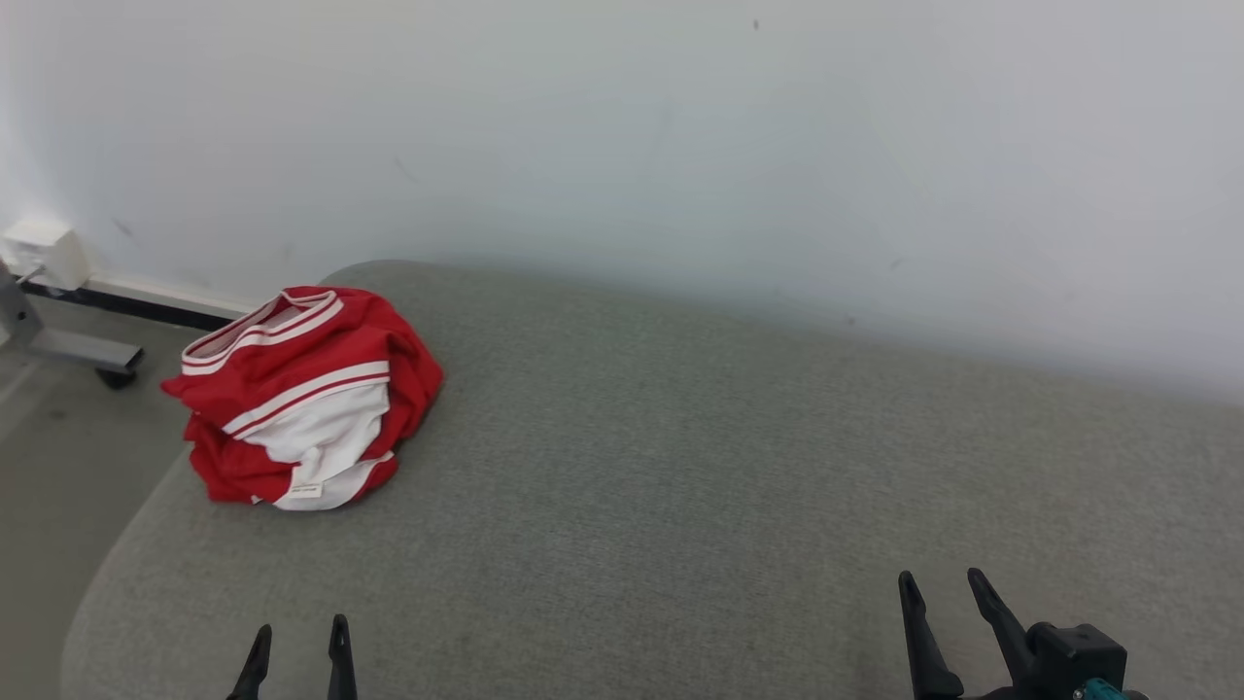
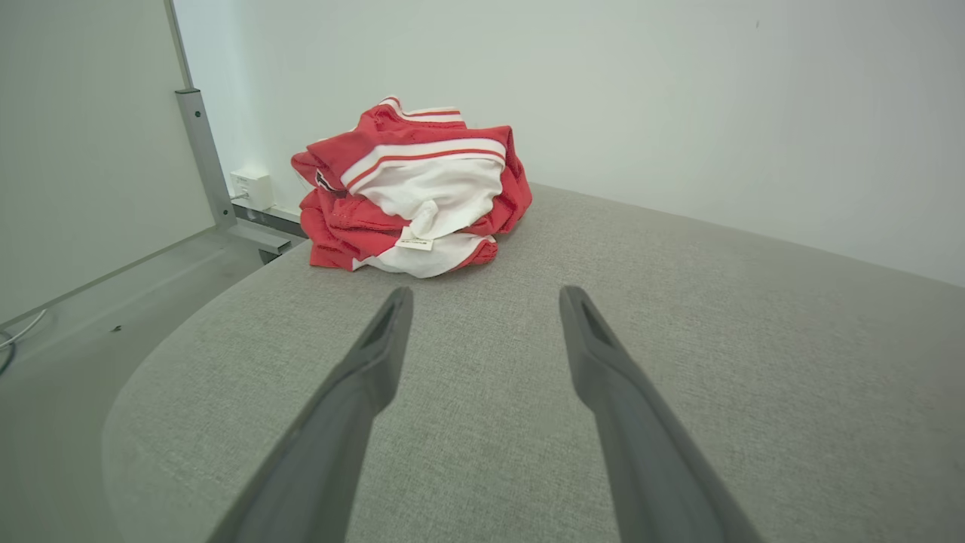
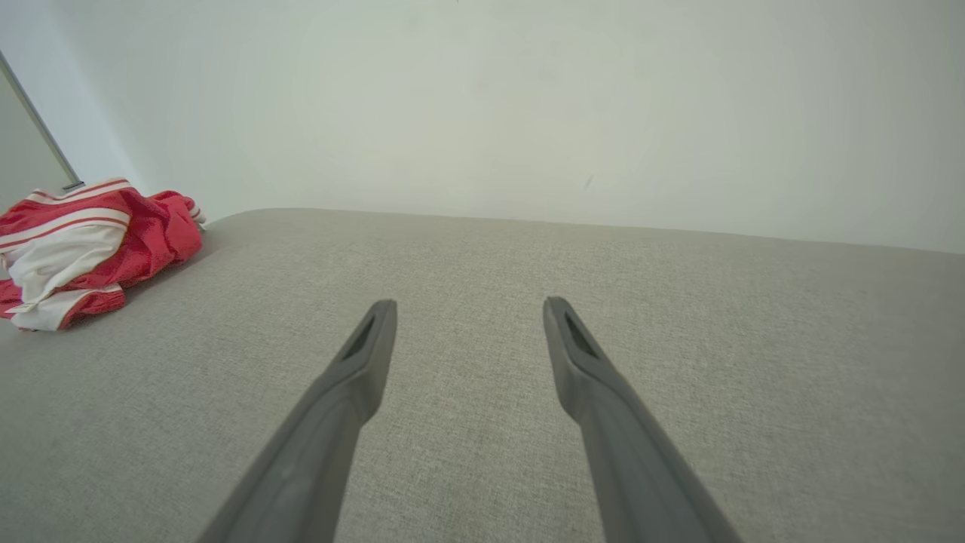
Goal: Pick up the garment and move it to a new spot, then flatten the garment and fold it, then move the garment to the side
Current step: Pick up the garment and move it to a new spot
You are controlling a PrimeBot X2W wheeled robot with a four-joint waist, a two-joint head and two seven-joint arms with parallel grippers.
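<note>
A red and white striped garment (image 1: 303, 394) lies crumpled in a heap near the far left corner of the grey fabric surface (image 1: 680, 467). My left gripper (image 1: 299, 630) is moving at the near edge, well short of the heap, open and empty. In the left wrist view the garment (image 2: 411, 188) sits straight ahead beyond the open left gripper (image 2: 486, 296). My right gripper (image 1: 943, 581) is moving, open and empty at the lower right, far from the heap. The right wrist view has the garment (image 3: 83, 245) at its left edge and the open right gripper (image 3: 467, 305) over bare fabric.
A pale wall (image 1: 680, 146) runs along the back of the surface. Left of the surface the floor (image 1: 58, 457) drops away, with a grey metal stand on a caster (image 1: 68, 345) and a white wall box (image 1: 44, 248).
</note>
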